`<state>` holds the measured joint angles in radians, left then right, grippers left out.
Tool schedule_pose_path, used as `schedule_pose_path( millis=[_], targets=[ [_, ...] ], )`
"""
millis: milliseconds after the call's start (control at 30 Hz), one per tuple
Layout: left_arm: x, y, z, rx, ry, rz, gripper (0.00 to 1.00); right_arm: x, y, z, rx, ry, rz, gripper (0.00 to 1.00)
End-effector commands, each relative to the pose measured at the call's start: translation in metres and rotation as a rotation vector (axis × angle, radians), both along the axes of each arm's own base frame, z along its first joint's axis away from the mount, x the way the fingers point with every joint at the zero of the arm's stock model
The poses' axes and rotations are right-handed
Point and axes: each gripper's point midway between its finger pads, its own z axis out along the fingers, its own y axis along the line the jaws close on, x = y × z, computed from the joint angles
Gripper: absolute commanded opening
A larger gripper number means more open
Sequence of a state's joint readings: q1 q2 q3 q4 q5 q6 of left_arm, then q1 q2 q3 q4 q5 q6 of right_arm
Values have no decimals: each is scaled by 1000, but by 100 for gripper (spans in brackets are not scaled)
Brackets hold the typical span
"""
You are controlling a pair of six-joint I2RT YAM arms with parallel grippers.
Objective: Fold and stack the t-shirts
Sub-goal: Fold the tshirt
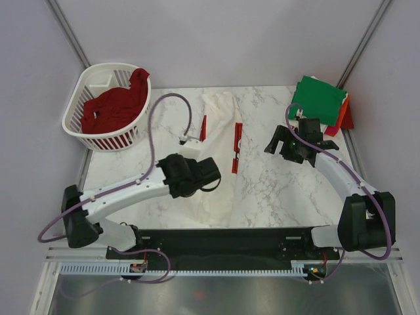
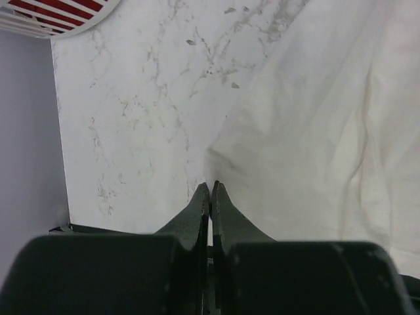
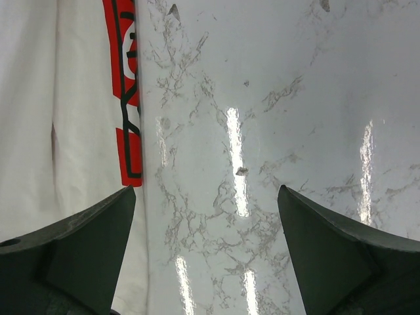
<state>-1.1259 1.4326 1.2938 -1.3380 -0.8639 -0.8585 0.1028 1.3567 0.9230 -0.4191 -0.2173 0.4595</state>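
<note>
A white t-shirt (image 1: 220, 151) with red print (image 3: 125, 79) lies lengthwise down the middle of the marble table. My left gripper (image 1: 197, 161) is shut at the shirt's left edge. In the left wrist view its fingertips (image 2: 211, 187) meet where the white cloth (image 2: 315, 131) puckers toward them. My right gripper (image 1: 279, 147) hovers open over bare table just right of the shirt, with nothing between its fingers (image 3: 207, 190). A dark red t-shirt (image 1: 115, 108) fills the basket. A folded green t-shirt (image 1: 318, 98) tops a stack at the back right, with orange (image 1: 341, 113) showing under it.
The white slatted basket (image 1: 75, 108) stands at the back left corner, its rim visible in the left wrist view (image 2: 39, 20). Grey walls close in the table on the left, right and back. A black rail (image 1: 223, 239) runs along the near edge.
</note>
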Motion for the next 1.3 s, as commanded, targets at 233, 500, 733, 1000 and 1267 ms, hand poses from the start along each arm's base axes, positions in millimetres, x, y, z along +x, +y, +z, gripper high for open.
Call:
schedule_pose_path(
  millis=[233, 500, 733, 1000, 1267],
  targets=[
    [-13, 51, 49, 59, -29, -45, 2, -1, 4, 2, 27, -16, 13, 98],
    [-48, 0, -21, 257, 153, -173, 2, -4, 4, -2, 27, -4, 17, 98],
    [-92, -33, -83, 499, 291, -277, 2, -8, 4, -5, 25, 2, 22, 98],
    [-144, -86, -110, 295, 505, -505, 68, -20, 19, -10, 103, 18, 70, 98],
    [-130, -120, -45, -64, 422, -557, 100, -72, 83, -37, 312, 139, 192, 98]
  ],
)
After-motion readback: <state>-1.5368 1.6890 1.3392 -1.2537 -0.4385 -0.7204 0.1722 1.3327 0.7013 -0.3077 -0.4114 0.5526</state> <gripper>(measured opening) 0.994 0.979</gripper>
